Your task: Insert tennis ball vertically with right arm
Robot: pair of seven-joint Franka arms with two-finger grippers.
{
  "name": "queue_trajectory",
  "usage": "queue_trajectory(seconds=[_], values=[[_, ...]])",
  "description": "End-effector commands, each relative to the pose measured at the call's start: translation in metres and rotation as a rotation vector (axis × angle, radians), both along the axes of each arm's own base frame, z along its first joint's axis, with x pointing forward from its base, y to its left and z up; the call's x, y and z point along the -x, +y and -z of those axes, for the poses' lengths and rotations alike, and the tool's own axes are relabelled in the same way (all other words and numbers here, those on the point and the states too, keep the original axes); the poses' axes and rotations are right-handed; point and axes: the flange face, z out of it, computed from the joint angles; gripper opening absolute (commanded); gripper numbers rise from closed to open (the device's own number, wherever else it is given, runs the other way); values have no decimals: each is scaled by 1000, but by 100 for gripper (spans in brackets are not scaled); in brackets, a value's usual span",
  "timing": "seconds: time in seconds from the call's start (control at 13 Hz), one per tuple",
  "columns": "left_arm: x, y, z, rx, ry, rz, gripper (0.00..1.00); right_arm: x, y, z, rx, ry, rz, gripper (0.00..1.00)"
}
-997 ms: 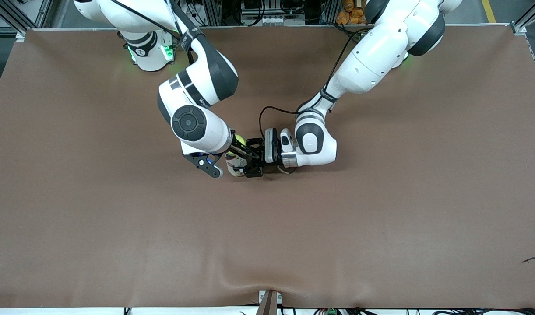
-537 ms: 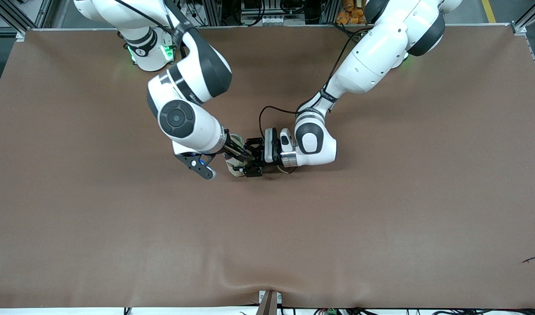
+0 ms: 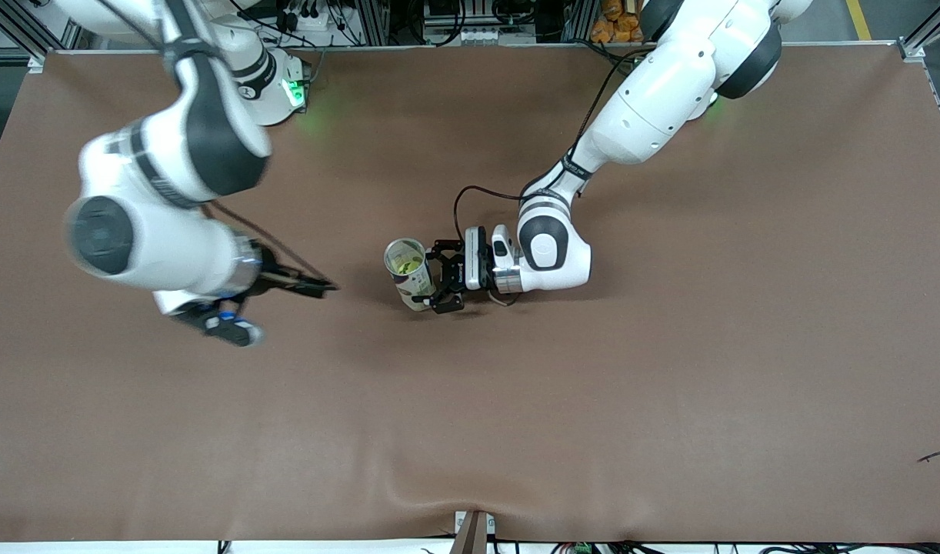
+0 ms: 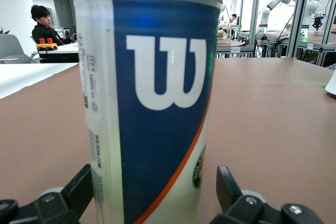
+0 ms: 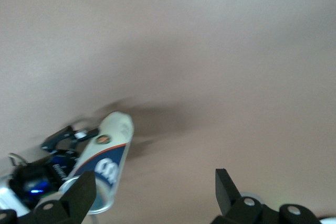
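A tennis ball can [image 3: 413, 278] with a blue Wilson label stands upright on the brown table. A yellow-green tennis ball [image 3: 405, 265] shows inside its open top. My left gripper [image 3: 438, 277] reaches in low, with its jaws open on either side of the can's lower part; the left wrist view is filled by the can [image 4: 152, 103] between the fingers of that gripper [image 4: 155, 182], with a small gap at one finger. My right gripper [image 3: 324, 286] is open and empty, over bare table toward the right arm's end. In the right wrist view the gripper [image 5: 155, 182] is wide open and the can [image 5: 102, 163] shows farther off.
The brown table cover [image 3: 593, 400] has a raised wrinkle at its edge nearest the front camera. A small dark scrap [image 3: 938, 455] lies near the left arm's end. The right arm's base [image 3: 266, 85] stands at the table's edge.
My right gripper was over the can's top with the ball; it has let the ball go into the can and swung away toward the right arm's end. The left arm has not moved.
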Motion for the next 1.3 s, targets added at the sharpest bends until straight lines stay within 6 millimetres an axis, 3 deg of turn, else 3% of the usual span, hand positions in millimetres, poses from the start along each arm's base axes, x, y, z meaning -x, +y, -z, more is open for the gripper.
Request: queue_trajectory(seconds=[0.0, 0.23, 0.38, 0.69, 0.84, 1.23], values=[[1, 0, 2, 15, 17, -12, 100, 16, -62, -15, 10, -8, -107, 100], [2, 6, 5, 6, 21, -11, 100, 49, -132, -51, -8, -47, -153, 100], [4, 10, 8, -2, 26, -10, 100, 60, -154, -76, 25, -95, -204, 100], [4, 22, 11, -13, 40, -20, 100, 74, -185, -123, 20, -187, -265, 100], [4, 24, 11, -13, 41, -19, 100, 83, -206, -133, 30, -181, -318, 100], [6, 36, 9, -22, 65, -27, 100, 102, -227, -152, 74, -167, -327, 100]])
